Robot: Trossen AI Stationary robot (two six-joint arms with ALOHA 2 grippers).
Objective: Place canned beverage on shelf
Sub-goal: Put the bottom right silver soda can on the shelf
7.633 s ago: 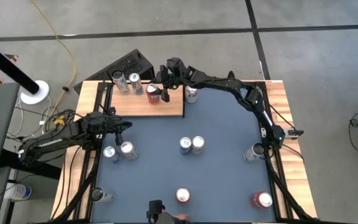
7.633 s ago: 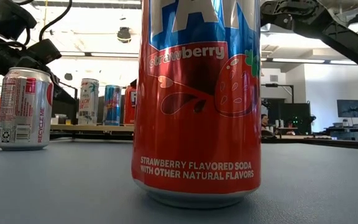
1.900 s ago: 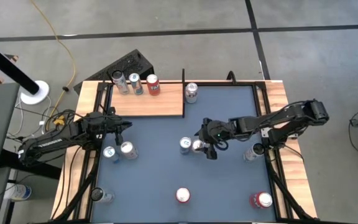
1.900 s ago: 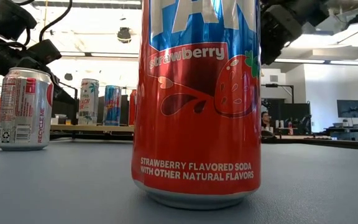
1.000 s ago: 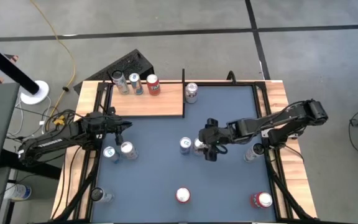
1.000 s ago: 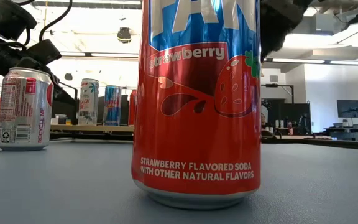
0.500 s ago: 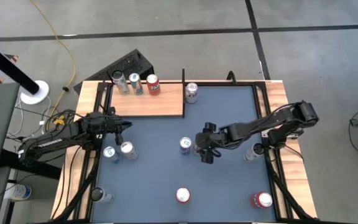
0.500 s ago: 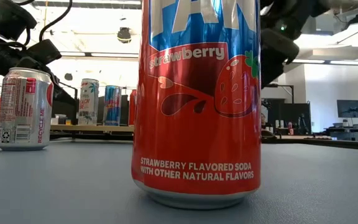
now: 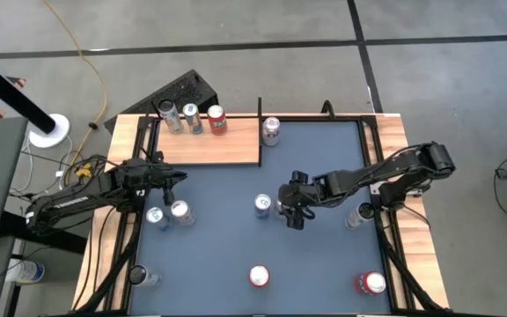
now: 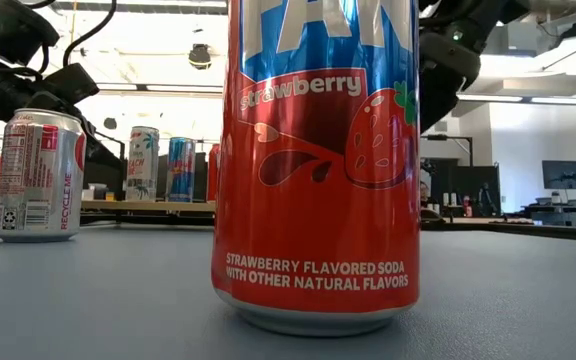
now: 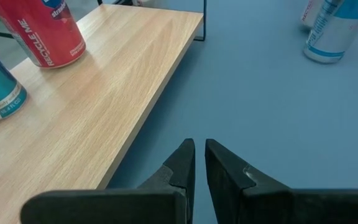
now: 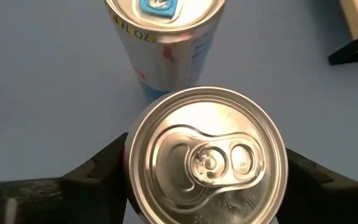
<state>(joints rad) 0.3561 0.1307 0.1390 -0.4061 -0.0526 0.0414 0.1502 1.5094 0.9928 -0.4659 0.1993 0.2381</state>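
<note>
The shelf [image 9: 209, 145] is a light wood board at the table's far left, with three cans [image 9: 192, 119] standing on it. At mid-table a silver-topped can [image 12: 207, 155] stands upright against a slim white-and-blue can [image 12: 166, 37]. My right gripper [image 9: 287, 210] is down over the silver-topped can, one finger on each side of it. Near the shelf's near edge, my left gripper [image 11: 199, 152] hovers shut and holds nothing. My right gripper has the silver-topped can between its two fingers [image 12: 104, 168]. They lie on opposite sides of the can's wall [image 12: 129, 155], just under the top rim, which hides the exact places of contact. The fingers slant down from the table's right. The can stands upright.
Loose cans stand around the blue table [image 9: 324, 264]: a red strawberry soda [image 10: 316, 160] at the near edge, two [image 9: 167, 212] near my left gripper, one [image 9: 271, 130] just right of the shelf, and others at the right edge [image 9: 359, 216] and near corners.
My right gripper has sunk a little over the silver-topped can. The can has stayed in place.
</note>
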